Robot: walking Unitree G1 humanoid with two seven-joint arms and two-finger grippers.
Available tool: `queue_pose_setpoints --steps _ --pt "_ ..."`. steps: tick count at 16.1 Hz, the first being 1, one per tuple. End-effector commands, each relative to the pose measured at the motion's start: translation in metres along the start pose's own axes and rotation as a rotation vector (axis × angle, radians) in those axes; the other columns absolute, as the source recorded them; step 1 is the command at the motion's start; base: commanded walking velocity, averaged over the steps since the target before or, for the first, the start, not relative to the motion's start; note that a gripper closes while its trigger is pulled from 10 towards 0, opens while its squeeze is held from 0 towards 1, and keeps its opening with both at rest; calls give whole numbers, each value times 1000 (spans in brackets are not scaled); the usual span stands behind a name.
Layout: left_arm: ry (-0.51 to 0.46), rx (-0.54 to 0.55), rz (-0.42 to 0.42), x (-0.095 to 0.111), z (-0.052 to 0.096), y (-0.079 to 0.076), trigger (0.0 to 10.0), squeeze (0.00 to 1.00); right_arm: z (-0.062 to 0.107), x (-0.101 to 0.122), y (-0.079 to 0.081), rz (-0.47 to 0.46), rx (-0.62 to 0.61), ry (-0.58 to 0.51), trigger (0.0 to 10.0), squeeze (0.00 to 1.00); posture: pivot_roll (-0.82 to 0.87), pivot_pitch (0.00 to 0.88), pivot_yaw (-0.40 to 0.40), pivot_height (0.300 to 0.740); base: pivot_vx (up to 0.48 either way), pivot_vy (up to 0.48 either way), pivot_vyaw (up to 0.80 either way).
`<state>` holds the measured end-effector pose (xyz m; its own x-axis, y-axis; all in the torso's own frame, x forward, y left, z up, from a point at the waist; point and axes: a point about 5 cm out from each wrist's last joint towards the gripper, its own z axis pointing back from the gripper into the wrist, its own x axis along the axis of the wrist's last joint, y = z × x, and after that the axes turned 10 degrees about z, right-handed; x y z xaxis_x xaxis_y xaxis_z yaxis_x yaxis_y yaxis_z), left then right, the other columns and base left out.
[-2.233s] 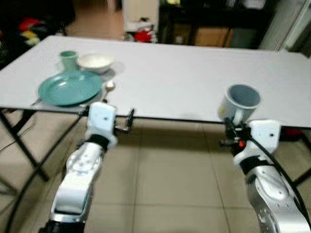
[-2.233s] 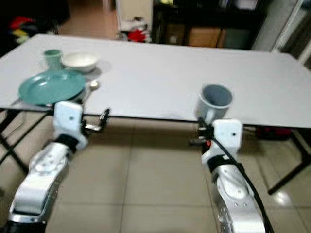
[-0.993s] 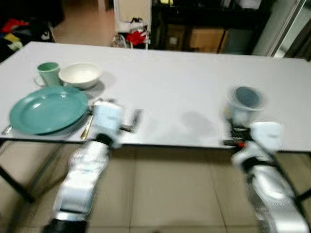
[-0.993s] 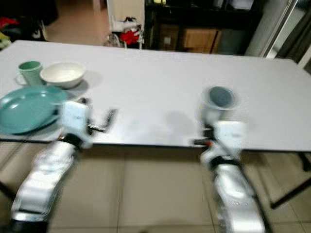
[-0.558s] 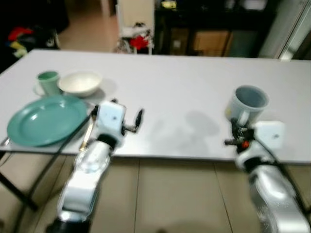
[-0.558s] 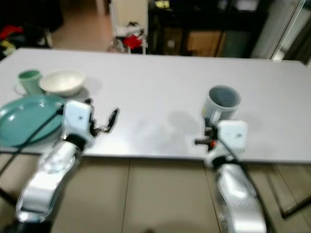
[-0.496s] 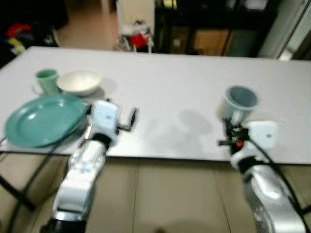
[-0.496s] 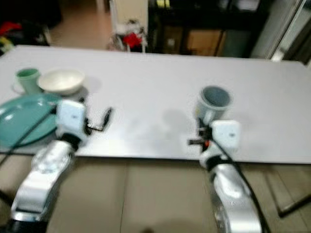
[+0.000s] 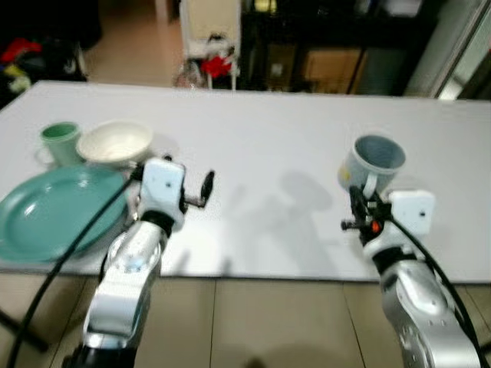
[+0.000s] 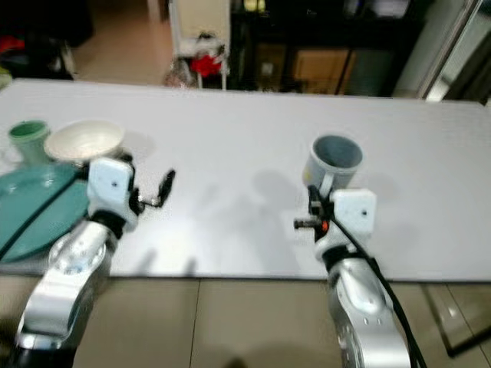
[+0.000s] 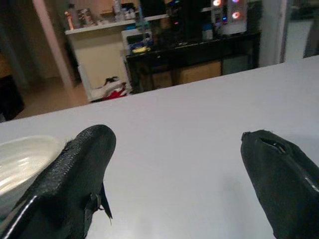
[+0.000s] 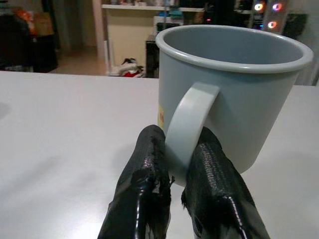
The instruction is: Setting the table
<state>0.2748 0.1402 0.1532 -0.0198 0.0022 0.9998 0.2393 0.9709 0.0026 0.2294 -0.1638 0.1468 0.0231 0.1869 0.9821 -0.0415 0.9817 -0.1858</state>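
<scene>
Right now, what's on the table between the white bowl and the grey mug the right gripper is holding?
Only bare table, shown in the left eye view: nothing sits between the white bowl and the grey mug. The open left gripper hangs over that stretch.

Left gripper [image 11: 174, 174]: 2 black fingers [image 11: 75, 174] spread wide above the white table [image 11: 189, 134]. White bowl [image 11: 20, 159] sits beside 1 finger. Beyond the table: dark shelving [image 11: 199, 55] and a cream counter [image 11: 99, 50].

My left gripper [image 9: 205, 186] hovers at centre-left of the head view, fingers [image 11: 75, 179] spread wide. My right gripper [image 9: 357, 201], centre-right, pinches a mug handle [image 12: 187, 124].
</scene>
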Motion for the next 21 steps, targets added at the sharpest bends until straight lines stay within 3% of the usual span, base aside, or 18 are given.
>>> queue_pose_setpoints --steps 1,17,21 --pt "-15 -26 0 3 -2 -7 10000 0 1 3 -7 13 -25 -14 10000 0 6 0 -12 740 315 0 0" --pt "-21 -25 2 4 -3 -8 10000 0 -4 5 -4 8 1 -22 10000 0 13 0 -22 740 312 0 0" --pt "15 -87 6 0 -4 -13 10000 0 -10 0 4 -14 98 11 10000 0 19 0 -21 740 75 0 0"
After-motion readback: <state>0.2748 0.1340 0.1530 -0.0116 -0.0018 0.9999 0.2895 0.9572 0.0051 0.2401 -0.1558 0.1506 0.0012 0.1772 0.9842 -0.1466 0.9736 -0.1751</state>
